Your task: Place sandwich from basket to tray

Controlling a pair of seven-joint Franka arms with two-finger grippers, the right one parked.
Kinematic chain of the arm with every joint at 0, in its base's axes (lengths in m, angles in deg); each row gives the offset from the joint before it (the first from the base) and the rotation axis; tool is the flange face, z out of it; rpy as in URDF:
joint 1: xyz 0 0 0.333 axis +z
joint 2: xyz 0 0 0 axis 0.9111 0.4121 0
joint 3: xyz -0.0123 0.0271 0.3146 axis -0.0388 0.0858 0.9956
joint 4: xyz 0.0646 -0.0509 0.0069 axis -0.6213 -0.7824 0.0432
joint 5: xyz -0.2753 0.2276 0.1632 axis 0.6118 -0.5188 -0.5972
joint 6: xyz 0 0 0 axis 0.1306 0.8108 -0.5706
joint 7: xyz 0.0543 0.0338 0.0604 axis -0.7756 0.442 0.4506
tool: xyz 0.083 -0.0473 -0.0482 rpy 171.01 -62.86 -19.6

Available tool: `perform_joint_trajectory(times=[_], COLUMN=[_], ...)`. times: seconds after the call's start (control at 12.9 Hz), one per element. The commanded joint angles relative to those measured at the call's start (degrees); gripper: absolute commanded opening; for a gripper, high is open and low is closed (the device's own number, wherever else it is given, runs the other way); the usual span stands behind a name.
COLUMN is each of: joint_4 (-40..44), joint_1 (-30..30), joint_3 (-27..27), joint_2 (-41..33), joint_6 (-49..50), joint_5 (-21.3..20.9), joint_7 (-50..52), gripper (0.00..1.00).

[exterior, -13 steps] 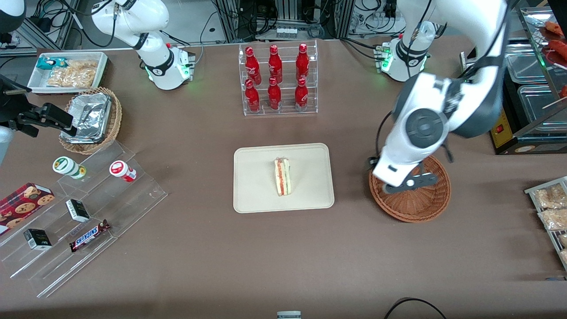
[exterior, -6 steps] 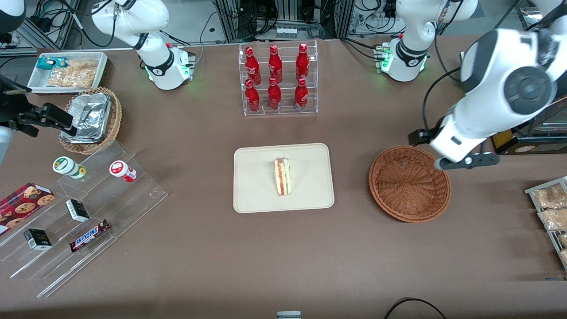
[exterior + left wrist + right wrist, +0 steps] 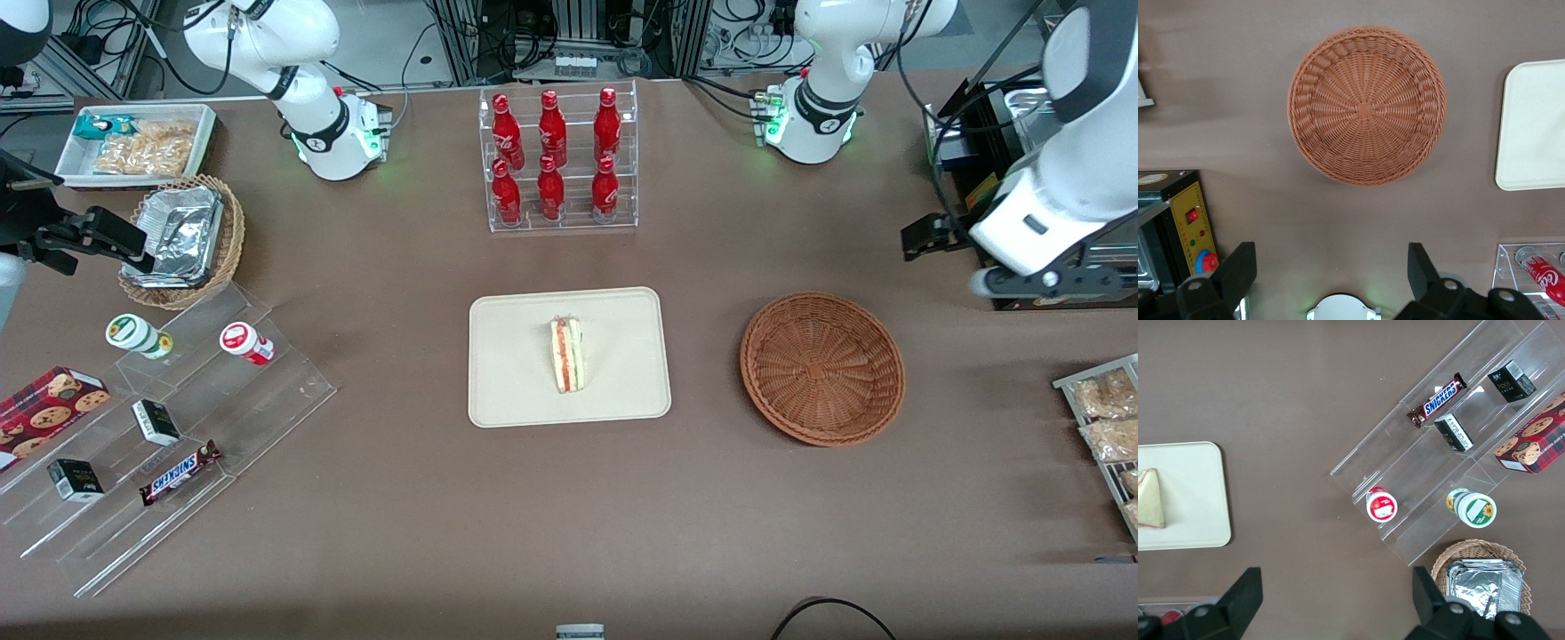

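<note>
From the front, your sandwich (image 3: 566, 355) lies on the tray (image 3: 507, 391), well apart from the tool (image 3: 1036, 283) raised at the working arm's end of the surface (image 3: 400, 516).

At the left wrist, its fingers (image 3: 1238, 270) stand spread and empty above the bare basket (image 3: 1367, 104).

A clear rack (image 3: 558, 160) holds six red bottles (image 3: 551, 188). Toward the parked arm's end of the table, a white bin (image 3: 135, 145) holds snack bags. Just beside it a tan basket (image 3: 231, 250) holds foil boxes (image 3: 174, 235). Clear steps (image 3: 169, 436) hold a Snickers bar (image 3: 180, 472), two small dark boxes (image 3: 156, 421), two little cups (image 3: 246, 343) and a cookie box (image 3: 44, 411). Toward the working arm's end, more snack bags (image 3: 1102, 418) lie in a rack.
</note>
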State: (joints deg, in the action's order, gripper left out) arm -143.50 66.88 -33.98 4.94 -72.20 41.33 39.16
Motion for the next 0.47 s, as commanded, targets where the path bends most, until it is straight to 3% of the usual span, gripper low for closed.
perform_joint_trajectory(times=[0.0, 0.39], joint_4=[-1.84, -2.19], joint_1=[1.51, 1.51], joint_3=[-0.63, 0.69], joint_2=[-2.96, -3.14], joint_6=[-1.35, -4.6], joint_5=[-0.04, -0.13], joint_7=[-1.37, -1.37], gripper=[1.0, 1.0])
